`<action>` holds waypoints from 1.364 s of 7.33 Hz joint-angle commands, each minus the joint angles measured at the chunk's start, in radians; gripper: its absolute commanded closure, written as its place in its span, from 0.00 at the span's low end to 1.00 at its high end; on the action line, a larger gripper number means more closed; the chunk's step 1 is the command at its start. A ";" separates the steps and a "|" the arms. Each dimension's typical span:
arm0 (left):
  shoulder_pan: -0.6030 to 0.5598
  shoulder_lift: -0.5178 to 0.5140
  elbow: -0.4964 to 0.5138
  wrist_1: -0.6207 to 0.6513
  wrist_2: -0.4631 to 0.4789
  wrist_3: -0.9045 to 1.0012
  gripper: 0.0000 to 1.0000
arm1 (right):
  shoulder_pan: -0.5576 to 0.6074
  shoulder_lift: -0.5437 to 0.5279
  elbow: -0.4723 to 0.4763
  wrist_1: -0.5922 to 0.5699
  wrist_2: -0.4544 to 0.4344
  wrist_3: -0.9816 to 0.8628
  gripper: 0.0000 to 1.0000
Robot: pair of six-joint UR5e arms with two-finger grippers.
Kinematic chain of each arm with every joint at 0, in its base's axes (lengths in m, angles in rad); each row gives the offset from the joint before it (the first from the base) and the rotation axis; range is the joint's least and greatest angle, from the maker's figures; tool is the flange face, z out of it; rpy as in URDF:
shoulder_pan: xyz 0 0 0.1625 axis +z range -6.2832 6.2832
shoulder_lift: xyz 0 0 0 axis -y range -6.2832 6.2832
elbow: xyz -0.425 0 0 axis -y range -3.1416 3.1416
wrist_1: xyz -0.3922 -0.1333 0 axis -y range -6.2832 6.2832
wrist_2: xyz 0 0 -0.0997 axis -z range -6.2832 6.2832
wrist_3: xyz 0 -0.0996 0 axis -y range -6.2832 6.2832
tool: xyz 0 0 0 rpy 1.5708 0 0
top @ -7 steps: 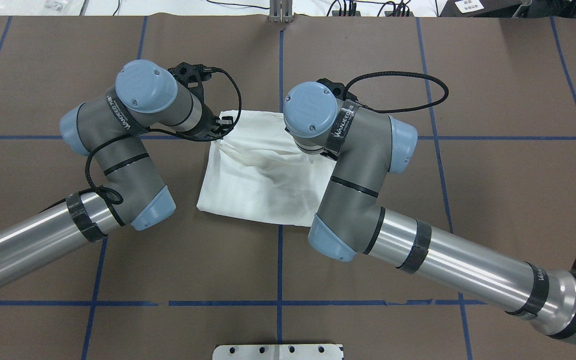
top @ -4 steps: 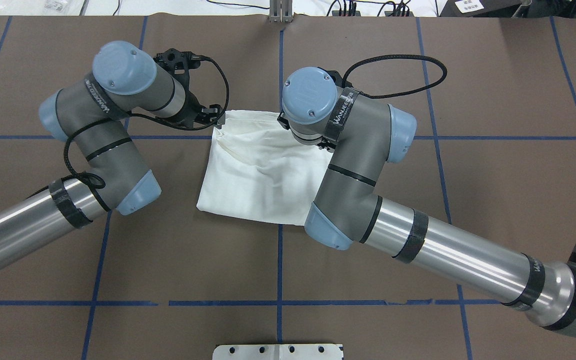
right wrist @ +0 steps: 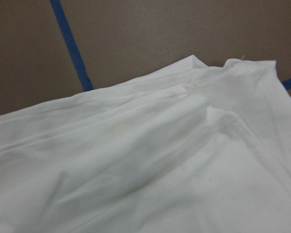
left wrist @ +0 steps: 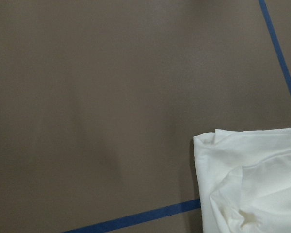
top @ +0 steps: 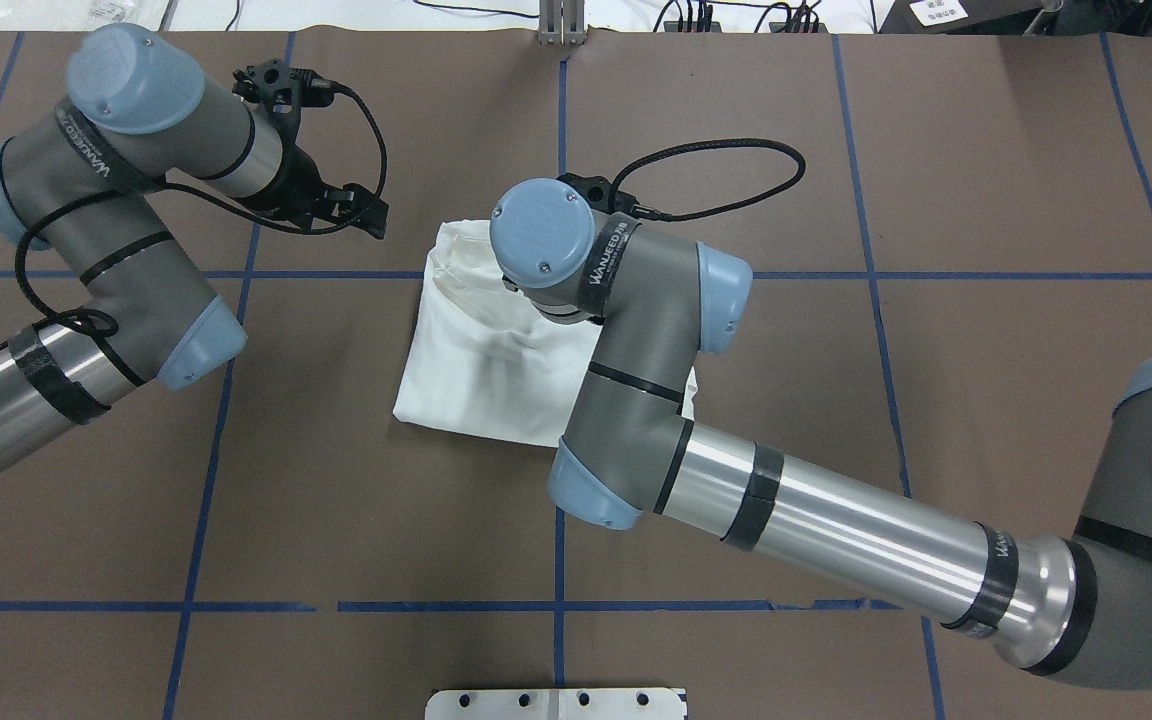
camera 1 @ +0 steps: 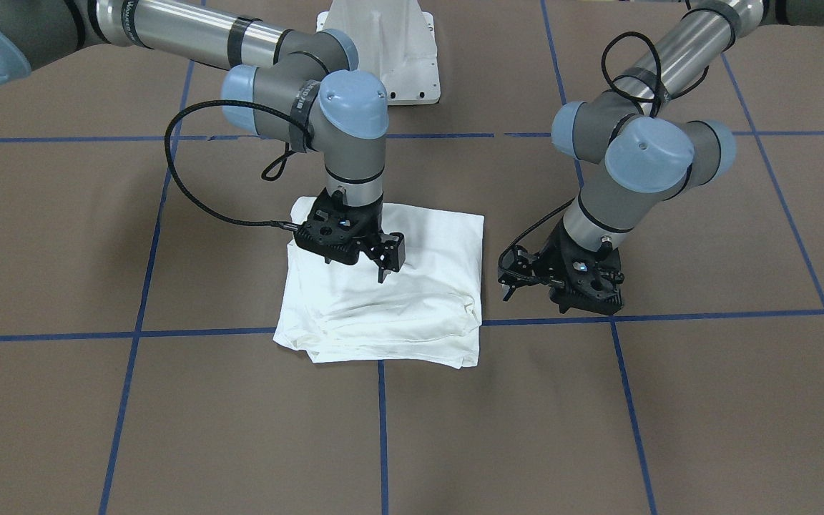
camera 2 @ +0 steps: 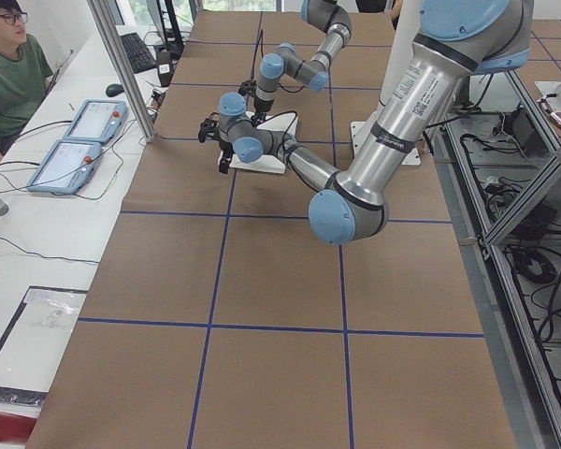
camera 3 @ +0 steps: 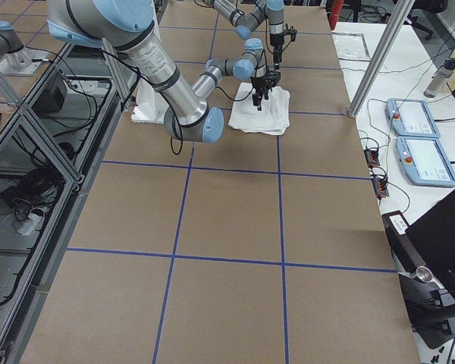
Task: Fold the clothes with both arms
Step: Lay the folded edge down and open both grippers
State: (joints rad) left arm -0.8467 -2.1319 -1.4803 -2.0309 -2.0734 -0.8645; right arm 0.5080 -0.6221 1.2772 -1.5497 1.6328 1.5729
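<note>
The clothes [top: 476, 365] lie as one folded white bundle in the middle of the brown table, also shown in the front view [camera 1: 390, 307]. No printed text shows on the cloth. My left gripper [top: 373, 215] hangs open and empty to the left of the bundle's far corner, apart from the cloth; in the front view the left gripper [camera 1: 511, 277] is right of the bundle. My right gripper [camera 1: 365, 266] hovers just over the cloth's upper layer, open with nothing in it. From overhead it is hidden under its own wrist. The right wrist view is filled with wrinkled cloth [right wrist: 150, 165].
Blue tape lines [top: 560, 520] divide the table into squares. The white pedestal base [camera 1: 383, 50] stands at the robot's edge. A person [camera 2: 9, 70] sits at a side table with two control pendants [camera 2: 79, 140]. A metal post [camera 3: 379, 53] stands at the far edge.
My left gripper has let go of the bundle's far left corner and drawn away to the left. The right arm has shifted a little left, still over the cloth.
</note>
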 commanded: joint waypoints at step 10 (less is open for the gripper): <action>0.134 -0.071 0.000 0.076 0.107 -0.247 0.00 | 0.418 -0.040 -0.084 0.014 0.344 -0.649 0.00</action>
State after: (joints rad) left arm -0.7715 -2.1682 -1.4879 -1.9985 -2.0367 -1.0537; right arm 0.8839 -0.6174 1.1303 -1.5375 1.8596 1.0007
